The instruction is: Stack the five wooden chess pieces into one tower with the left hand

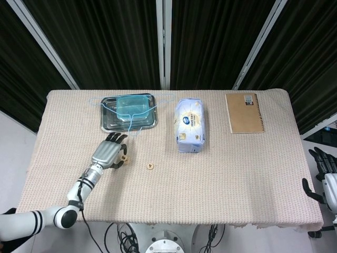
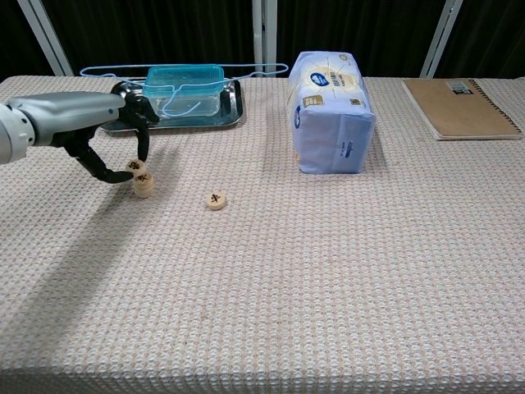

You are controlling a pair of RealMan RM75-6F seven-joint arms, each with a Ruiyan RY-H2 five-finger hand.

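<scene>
A short stack of round wooden chess pieces [image 2: 145, 188] stands on the cloth in front of the steel tray, at the left. My left hand [image 2: 98, 119] reaches over it and pinches another wooden piece [image 2: 137, 168] between thumb and a finger. That piece sits tilted at the stack's top left edge, touching or nearly touching it. In the head view the left hand [image 1: 108, 152] covers most of the stack, and only a bit of wood [image 1: 125, 157] shows. One loose piece [image 2: 216, 199] lies flat to the right [image 1: 150, 166]. My right hand [image 1: 322, 167] hangs off the table's right edge, fingers apart, holding nothing.
A steel tray [image 2: 119, 117] with a clear blue box [image 2: 184, 89] stands just behind the stack. A blue and white tissue pack [image 2: 331, 111] lies at the centre back. A brown notebook [image 2: 463, 107] lies at the back right.
</scene>
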